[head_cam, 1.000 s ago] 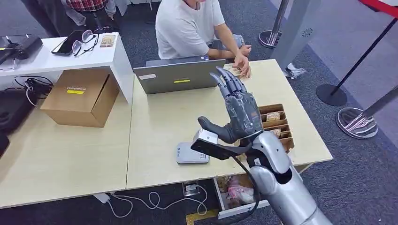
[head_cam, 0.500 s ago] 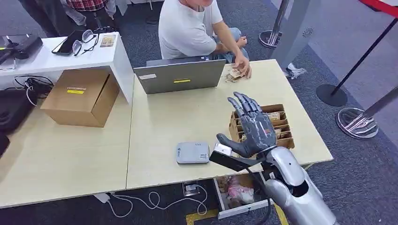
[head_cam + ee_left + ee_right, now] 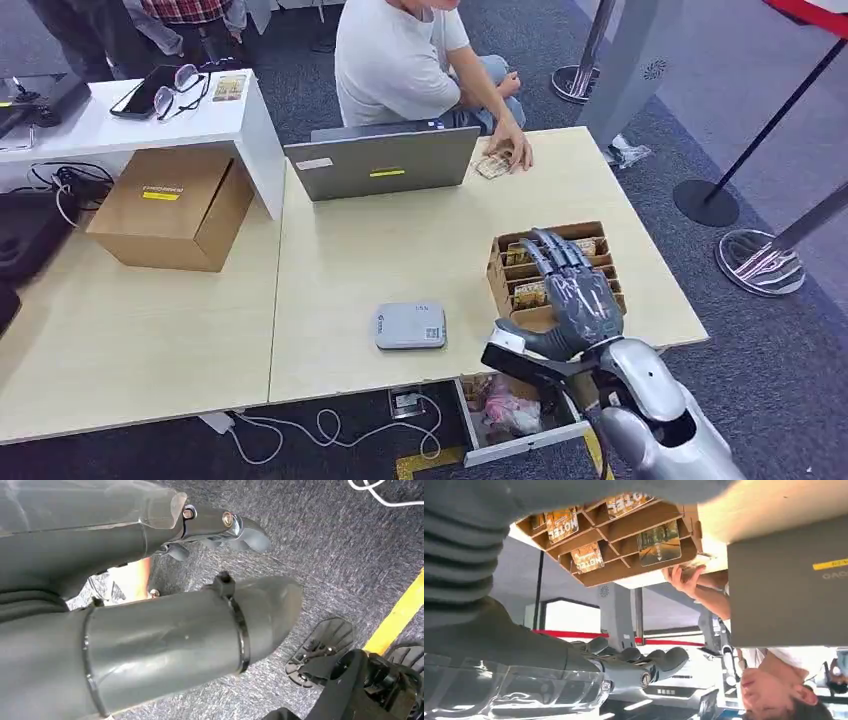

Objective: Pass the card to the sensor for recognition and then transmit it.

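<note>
While over the card box (image 3: 556, 268) — right hand (image 3: 572, 295) empty, fingers spread | left hand unclear

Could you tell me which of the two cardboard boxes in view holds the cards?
The divided cardboard tray on the right table, beneath the open right hand, holds cards upright in its slots. The larger brown box on the left is closed, with a yellow label.

Our right arm (image 3: 650, 400) extended from the lower right, its silver forearm bent upward at the wrist. Our right hand (image 3: 572, 295) reached forward, empty, fingers (image 3: 556, 250) extended and spread, thumb (image 3: 525, 337) out sideways. Our left hand (image 3: 220, 527) hung low, fingers extended.
</note>
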